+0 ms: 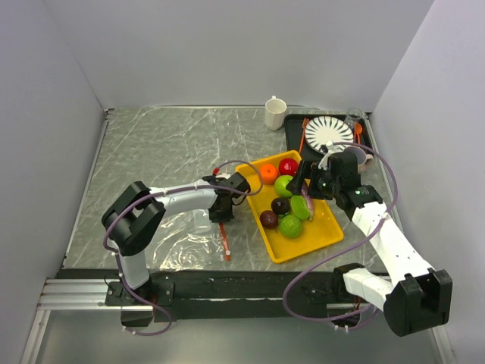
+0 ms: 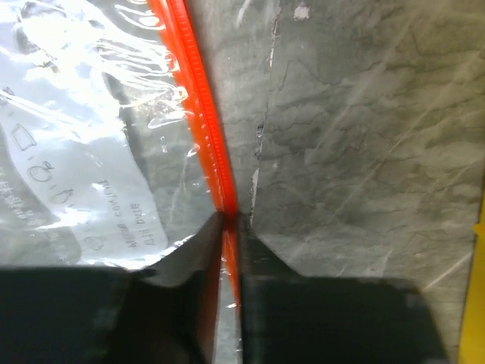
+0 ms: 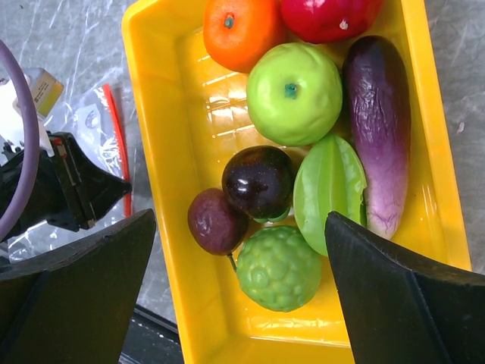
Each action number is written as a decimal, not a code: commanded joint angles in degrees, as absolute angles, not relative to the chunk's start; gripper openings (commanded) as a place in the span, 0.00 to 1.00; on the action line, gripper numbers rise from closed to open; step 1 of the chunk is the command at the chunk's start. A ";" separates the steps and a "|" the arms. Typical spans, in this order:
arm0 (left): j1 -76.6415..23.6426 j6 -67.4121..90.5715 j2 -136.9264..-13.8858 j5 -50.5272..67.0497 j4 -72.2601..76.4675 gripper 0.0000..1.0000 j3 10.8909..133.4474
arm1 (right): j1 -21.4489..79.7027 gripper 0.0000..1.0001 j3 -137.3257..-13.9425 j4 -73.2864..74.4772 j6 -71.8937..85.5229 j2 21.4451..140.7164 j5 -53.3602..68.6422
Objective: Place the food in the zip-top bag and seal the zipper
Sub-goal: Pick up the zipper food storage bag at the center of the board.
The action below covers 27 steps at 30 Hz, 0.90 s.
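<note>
Containers:
- Yellow tray [image 3: 163,189], right of centre in the top view. It holds all the food in sight.
- Zip-top bag [image 1: 193,227], flat on the table [image 1: 151,152], left of the tray and apart from it.
- Black tray [image 1: 292,133], upper right of the top view, carrying one striped plate [image 1: 328,134].
- One white mug [image 1: 275,114], just left of the black tray.

Count in the yellow tray (right wrist view), eight pieces:
- 1 orange fruit [image 3: 241,30] and 1 red fruit [image 3: 330,15], both at the top edge.
- 3 green: green apple [image 3: 294,92], ribbed green fruit [image 3: 330,189], knobbly green fruit [image 3: 276,267].
- 2 dark purple: larger dark purple fruit [image 3: 258,180] and smaller dark purple fruit [image 3: 216,221], touching each other.
- 1 long purple eggplant [image 3: 379,129], along the right wall.

Arms:
- The left arm is bent at the elbow at lower left, with its forearm reaching right to the bag's mouth.
- The left pincer [image 2: 227,224] is narrow. Its fingertips meet on the zipper [image 2: 201,114], which runs from top centre down into the grip. The bag film lies left of the strip and bare table lies right of it.
- The right arm rises from lower right, with its wrist over the yellow tray.
- The right pincer [image 3: 241,220] is wide and holds nothing. Its fingers [image 3: 91,280] sit at the lower corners of the frame, either side of the fruit.
</note>
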<state>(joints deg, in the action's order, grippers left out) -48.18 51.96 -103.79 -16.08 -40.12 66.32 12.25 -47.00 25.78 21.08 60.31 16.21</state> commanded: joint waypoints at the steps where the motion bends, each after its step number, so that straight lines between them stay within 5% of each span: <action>1: -48.69 52.65 -106.26 -16.61 -41.40 0.08 65.92 | 12.57 1.00 -46.50 24.26 20.39 58.80 17.32; 3: -48.69 52.65 -105.74 -17.22 -41.75 0.01 66.44 | 12.57 1.00 -46.49 24.61 20.57 58.80 16.88; 11: -48.87 49.67 -98.01 -17.75 -42.72 0.01 69.69 | 12.57 0.99 -43.77 21.28 22.76 56.78 21.96; 27: -48.16 44.65 -79.46 -13.63 -30.60 0.01 59.86 | 24.34 0.63 -42.71 4.32 36.89 63.52 33.22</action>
<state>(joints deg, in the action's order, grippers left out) -48.49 46.74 -81.91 -15.22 -34.76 61.91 20.56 -40.16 12.62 31.70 59.77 29.93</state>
